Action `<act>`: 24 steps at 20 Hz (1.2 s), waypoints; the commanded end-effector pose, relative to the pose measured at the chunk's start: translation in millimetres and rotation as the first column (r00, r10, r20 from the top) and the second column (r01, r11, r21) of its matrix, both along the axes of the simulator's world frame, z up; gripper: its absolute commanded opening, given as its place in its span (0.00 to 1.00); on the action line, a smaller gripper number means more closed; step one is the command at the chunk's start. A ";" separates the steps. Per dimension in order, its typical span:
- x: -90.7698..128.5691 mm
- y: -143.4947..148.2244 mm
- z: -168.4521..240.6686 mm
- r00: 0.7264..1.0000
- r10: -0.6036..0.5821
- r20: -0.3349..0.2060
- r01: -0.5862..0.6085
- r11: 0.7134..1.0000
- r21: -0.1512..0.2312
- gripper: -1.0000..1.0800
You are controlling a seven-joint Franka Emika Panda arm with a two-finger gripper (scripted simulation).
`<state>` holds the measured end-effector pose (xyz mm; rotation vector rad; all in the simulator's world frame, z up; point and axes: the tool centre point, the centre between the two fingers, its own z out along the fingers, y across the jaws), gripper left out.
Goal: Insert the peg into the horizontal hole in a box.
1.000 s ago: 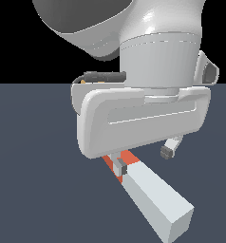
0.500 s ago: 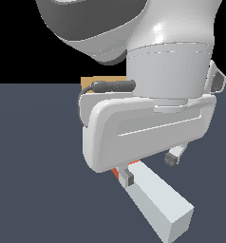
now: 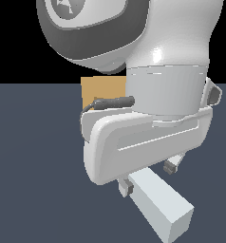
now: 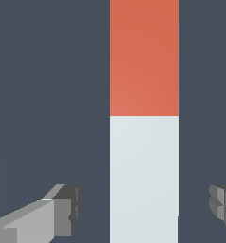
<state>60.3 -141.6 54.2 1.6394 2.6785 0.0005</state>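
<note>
the gripper is spread wide, one finger on each side of the peg, not touching it. the peg lies flat on the floor. the box sits behind the arm.

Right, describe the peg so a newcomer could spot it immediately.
Start at the big white robot arm over the dark grey floor; its pincer straddles a long square bar lying flat. That bar is the peg: pale grey-white with a red-orange end, unlike the tan box behind.
</note>
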 end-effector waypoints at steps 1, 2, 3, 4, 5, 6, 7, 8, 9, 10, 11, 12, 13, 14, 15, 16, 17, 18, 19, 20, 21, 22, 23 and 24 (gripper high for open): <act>-1.1 0.5 -14.7 1.000 0.000 -0.002 0.000 1.000 0.000 0.96; -1.4 0.3 -19.6 1.000 0.000 -0.001 0.000 1.000 0.000 0.96; -1.5 0.4 -24.1 1.000 0.000 -0.001 0.000 1.000 0.000 0.96; -1.5 0.4 -27.7 1.000 0.000 -0.001 0.000 1.000 0.000 0.96; -1.5 0.5 -30.4 1.000 0.000 -0.001 0.000 1.000 0.000 0.96; -1.3 0.5 -32.3 1.000 0.000 -0.001 0.000 1.000 0.000 0.96; -1.1 0.5 -33.2 1.000 0.000 -0.001 0.000 1.000 0.000 0.96; -0.7 0.4 -33.3 1.000 0.000 -0.001 0.000 1.000 0.000 0.96; -0.2 0.3 -32.8 1.000 0.000 -0.001 0.000 1.000 0.000 0.96; -0.1 0.3 -32.5 1.000 0.000 -0.001 0.000 1.000 0.000 0.96; -0.1 0.3 -32.5 1.000 0.000 -0.001 0.000 1.000 0.000 0.00; -0.1 0.3 -32.5 1.000 0.000 -0.001 0.000 1.000 0.000 0.00; -0.1 0.3 -32.5 1.000 0.000 -0.001 0.000 1.000 0.000 0.00; -0.1 0.3 -32.5 1.000 0.000 -0.001 0.000 1.000 0.000 0.00; -0.1 0.3 -32.5 1.000 0.000 -0.001 0.000 1.000 0.000 0.00; -0.1 0.3 -32.5 1.000 0.000 -0.001 0.000 1.000 0.000 0.00; -0.1 0.3 -32.5 1.000 0.000 -0.001 0.000 1.000 0.000 0.00; -0.1 0.3 -32.5 1.000 0.000 -0.001 0.000 1.000 0.000 0.00; -0.1 0.3 -32.5 1.000 0.000 -0.001 0.000 1.000 0.000 0.00; -0.1 0.3 -32.5 1.000 0.000 -0.001 0.000 1.000 0.000 0.00; -0.4 0.4 -32.7 1.000 0.000 -0.002 0.000 1.000 0.001 0.00; -0.5 0.7 -32.7 1.000 0.000 -0.002 0.000 1.000 0.001 0.00; -0.9 0.6 -32.7 1.000 -0.002 -0.002 0.002 1.000 0.001 0.00; -1.4 0.8 -32.5 1.000 -0.004 -0.002 0.004 1.000 0.001 0.00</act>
